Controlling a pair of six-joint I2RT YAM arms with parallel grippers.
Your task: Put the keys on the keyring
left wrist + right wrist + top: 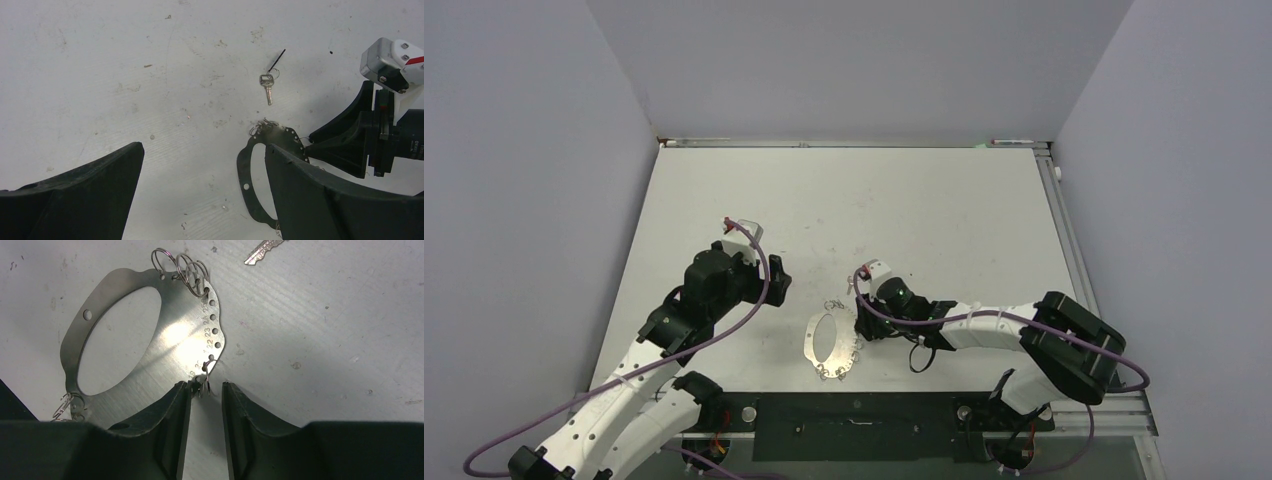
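The keyring [811,342] is a flat silver oval plate with numbered holes and small wire loops along its rim, lying on the table between the arms. It also shows in the left wrist view [243,170] and the right wrist view [185,337]. A small silver key [268,89] with its own little loop lies just beyond the plate, its tip at the top of the right wrist view [262,251]. My right gripper [206,385] sits low at the plate's edge, jaws narrowly apart, with one small loop [205,381] between the fingertips. My left gripper [205,150] is wide open and empty, to the left of the plate.
The white table [924,220] is scuffed and bare apart from these things. A thin dark sliver [276,60] lies just past the key. Grey walls close in three sides, and a metal rail [1064,230] runs along the right edge.
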